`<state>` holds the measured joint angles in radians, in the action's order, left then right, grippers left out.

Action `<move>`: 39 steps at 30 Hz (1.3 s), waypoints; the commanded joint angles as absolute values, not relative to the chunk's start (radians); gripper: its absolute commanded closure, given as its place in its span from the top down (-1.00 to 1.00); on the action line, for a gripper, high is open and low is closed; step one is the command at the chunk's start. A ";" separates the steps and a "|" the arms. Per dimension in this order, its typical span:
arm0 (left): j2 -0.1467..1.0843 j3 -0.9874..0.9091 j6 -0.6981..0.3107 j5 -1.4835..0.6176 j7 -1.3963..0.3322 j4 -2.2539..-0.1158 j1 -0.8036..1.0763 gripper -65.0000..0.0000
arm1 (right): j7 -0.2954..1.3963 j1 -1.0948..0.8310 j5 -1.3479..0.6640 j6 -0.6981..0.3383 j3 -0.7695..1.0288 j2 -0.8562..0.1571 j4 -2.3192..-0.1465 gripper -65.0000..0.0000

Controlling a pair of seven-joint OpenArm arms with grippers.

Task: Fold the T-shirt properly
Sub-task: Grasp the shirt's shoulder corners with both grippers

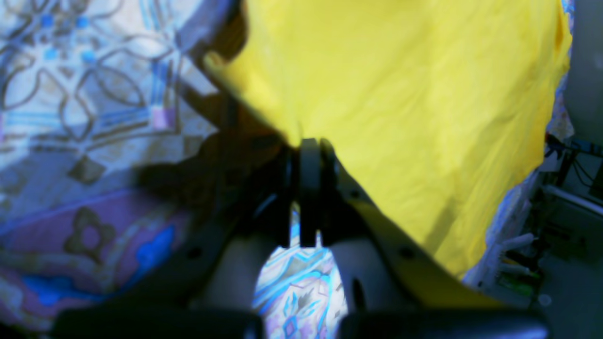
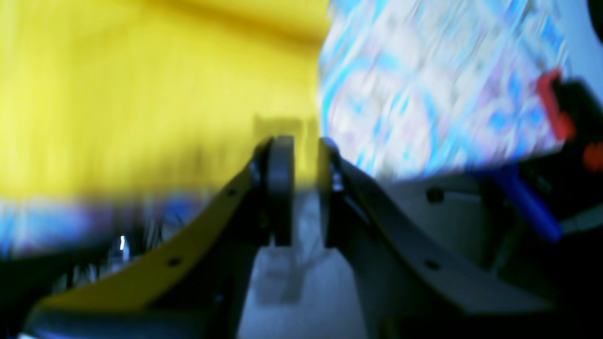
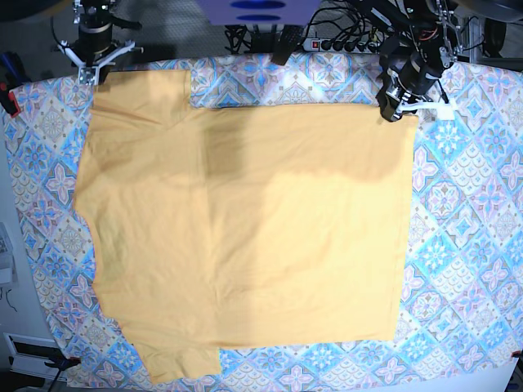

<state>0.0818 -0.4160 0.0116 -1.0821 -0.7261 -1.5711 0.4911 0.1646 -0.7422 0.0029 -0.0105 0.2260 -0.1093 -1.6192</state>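
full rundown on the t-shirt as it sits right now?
The T-shirt is plain mustard yellow, soft thin fabric with light wrinkles. It lies spread flat on the patterned tablecloth, turned sideways in the base view: sleeves at the top left and bottom left, straight hem along the right. A shadow crosses its upper part. The left tool is shut on the hem's top corner. The right tool sits at the top-left sleeve, jaws slightly apart; whether it touches the cloth is unclear.
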 commanded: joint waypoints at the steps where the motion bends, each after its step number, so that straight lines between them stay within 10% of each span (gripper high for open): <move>1: 0.088 -0.420 0.004 -1.095 -0.723 -1.589 0.496 -1.00 | 0.143 -0.759 0.004 -0.005 0.243 -0.117 -1.630 -0.66; 39: 0.090 -0.420 0.004 -1.092 -0.723 -1.587 0.496 -1.00 | 0.358 -0.550 -0.002 -0.005 0.308 -0.119 -1.550 -0.39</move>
